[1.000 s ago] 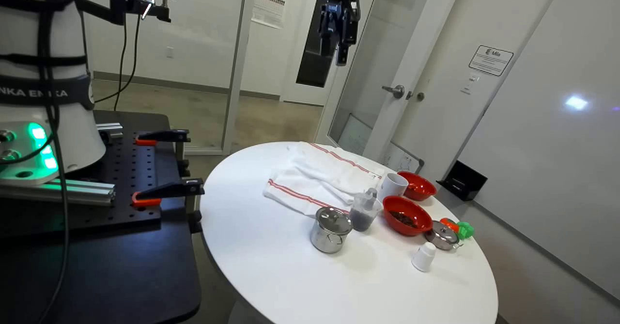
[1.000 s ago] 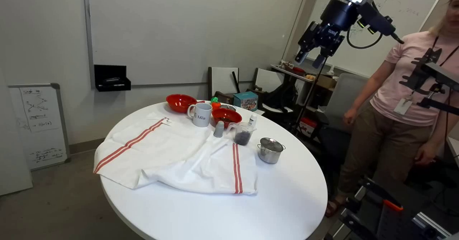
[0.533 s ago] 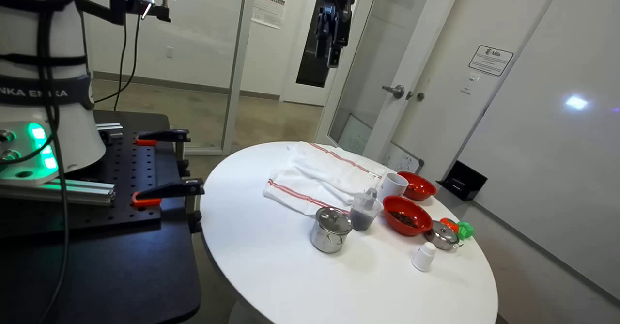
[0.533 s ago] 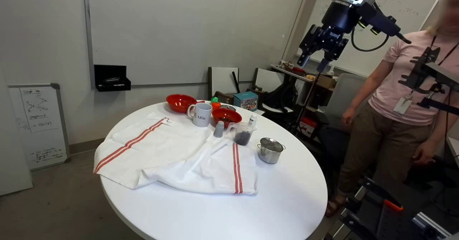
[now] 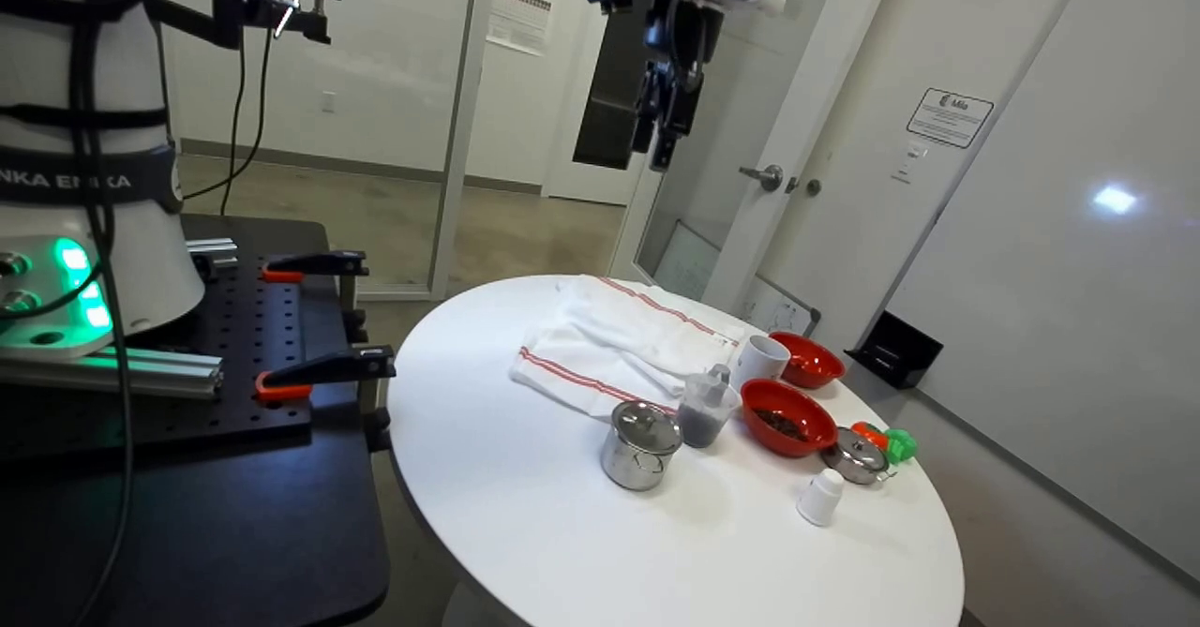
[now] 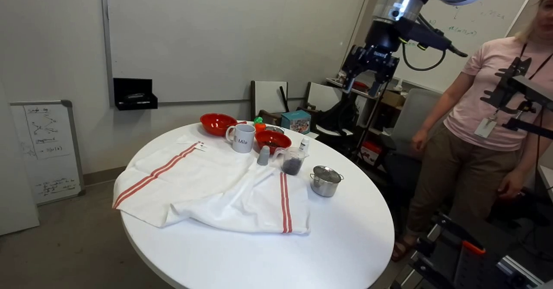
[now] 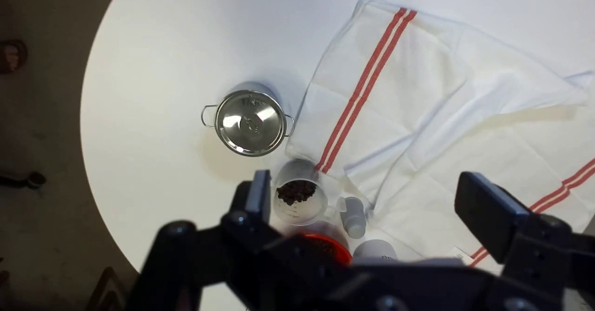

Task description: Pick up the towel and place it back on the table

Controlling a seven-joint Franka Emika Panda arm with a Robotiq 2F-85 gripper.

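Round white tabletop (image 6: 341, 241): towel (image 6: 211, 185), rumpled, reaching one edge. End effector (image 6: 361, 88): spread, empty, well above. Lift and return: both seemingly outstanding.

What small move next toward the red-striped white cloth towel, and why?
Probably ease the open black hand over the rumpled fold in the towel: the hand hangs high, holding nothing, while the transparent measuring cup and lidded silver metal pot stand beside one striped end.
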